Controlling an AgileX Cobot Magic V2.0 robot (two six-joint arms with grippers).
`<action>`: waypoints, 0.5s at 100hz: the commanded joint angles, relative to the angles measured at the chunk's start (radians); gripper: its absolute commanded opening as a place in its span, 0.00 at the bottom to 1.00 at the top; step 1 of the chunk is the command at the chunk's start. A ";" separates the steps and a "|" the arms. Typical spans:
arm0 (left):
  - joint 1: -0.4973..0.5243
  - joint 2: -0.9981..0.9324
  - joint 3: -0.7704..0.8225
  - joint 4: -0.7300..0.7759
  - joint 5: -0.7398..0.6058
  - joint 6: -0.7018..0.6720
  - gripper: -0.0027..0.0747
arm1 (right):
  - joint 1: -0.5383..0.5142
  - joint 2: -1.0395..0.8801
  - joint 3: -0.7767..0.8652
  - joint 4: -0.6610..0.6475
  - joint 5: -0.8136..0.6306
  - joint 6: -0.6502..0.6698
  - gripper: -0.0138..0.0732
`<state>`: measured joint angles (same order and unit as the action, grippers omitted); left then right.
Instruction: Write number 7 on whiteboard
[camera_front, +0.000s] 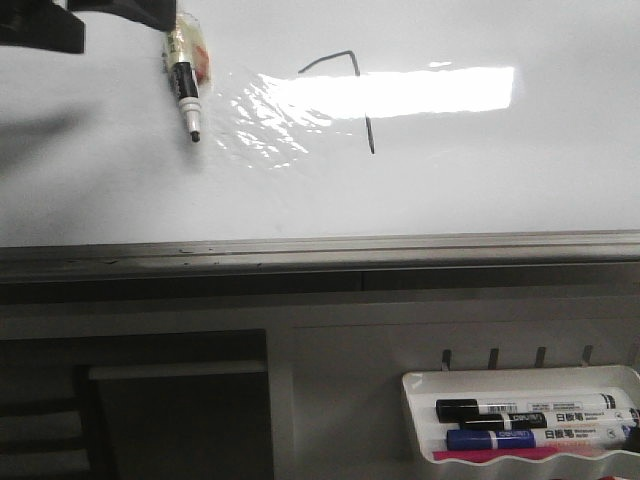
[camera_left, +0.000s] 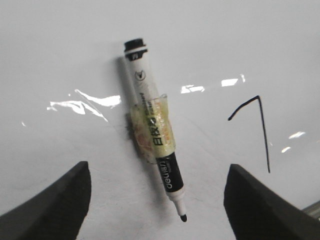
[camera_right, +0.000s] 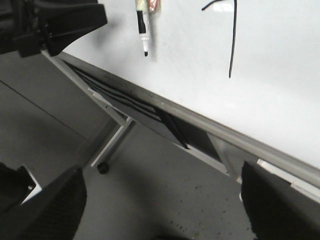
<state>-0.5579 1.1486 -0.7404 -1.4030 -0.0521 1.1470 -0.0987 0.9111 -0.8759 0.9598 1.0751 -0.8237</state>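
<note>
Black number 7 (camera_front: 350, 95) sits mid-whiteboard (camera_front: 480, 190). Marker (camera_left: 155, 135) lies left of it, light, rigid, slick-barrelled; grip its taped middle. Left gripper (camera_left: 157, 200) wide, empty; right gripper (camera_right: 165, 210) wide, off the surface.

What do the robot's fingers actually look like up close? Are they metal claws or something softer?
Not shiny claws. The left gripper has two dark charcoal fingers, broad, wedge-shaped and matte with a slightly grainy surface. The right gripper has fingers of the same look. No cables or markings show on them; the material itself can't be told.
</note>
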 joint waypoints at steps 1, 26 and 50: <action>0.002 -0.121 0.012 0.093 0.010 -0.001 0.69 | -0.005 -0.053 -0.024 0.076 -0.107 -0.015 0.78; 0.002 -0.370 0.038 0.196 0.020 -0.001 0.45 | -0.005 -0.176 -0.010 0.091 -0.382 -0.015 0.21; 0.002 -0.515 0.064 0.306 0.183 0.002 0.01 | -0.005 -0.357 0.179 0.098 -0.569 -0.083 0.09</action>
<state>-0.5579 0.6763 -0.6706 -1.1222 0.0854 1.1470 -0.0987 0.6290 -0.7559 1.0124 0.6000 -0.8547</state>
